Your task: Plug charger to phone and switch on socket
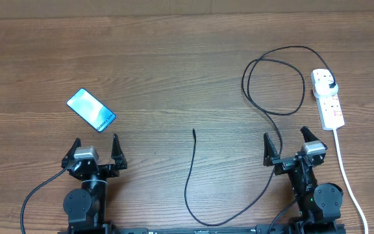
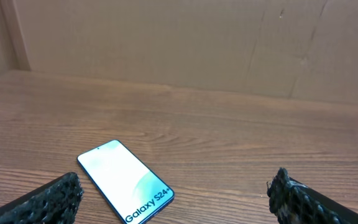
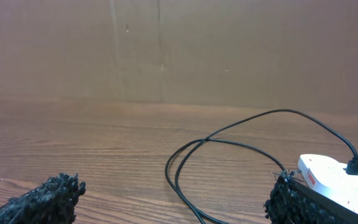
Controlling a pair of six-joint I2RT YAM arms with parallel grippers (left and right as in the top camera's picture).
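The phone lies flat and diagonal at the left of the table, screen up, reading "Galaxy S24+"; it also shows in the left wrist view. The black charger cable loops at the right, its plug seated in the white socket strip. Its free connector tip lies at the table's middle. My left gripper is open and empty, just in front of the phone. My right gripper is open and empty, in front of the cable loop and the socket.
The socket's white cord runs down the right side toward the table's front edge. The cable's lower run curves along the front between the two arm bases. A brown board wall stands behind the table.
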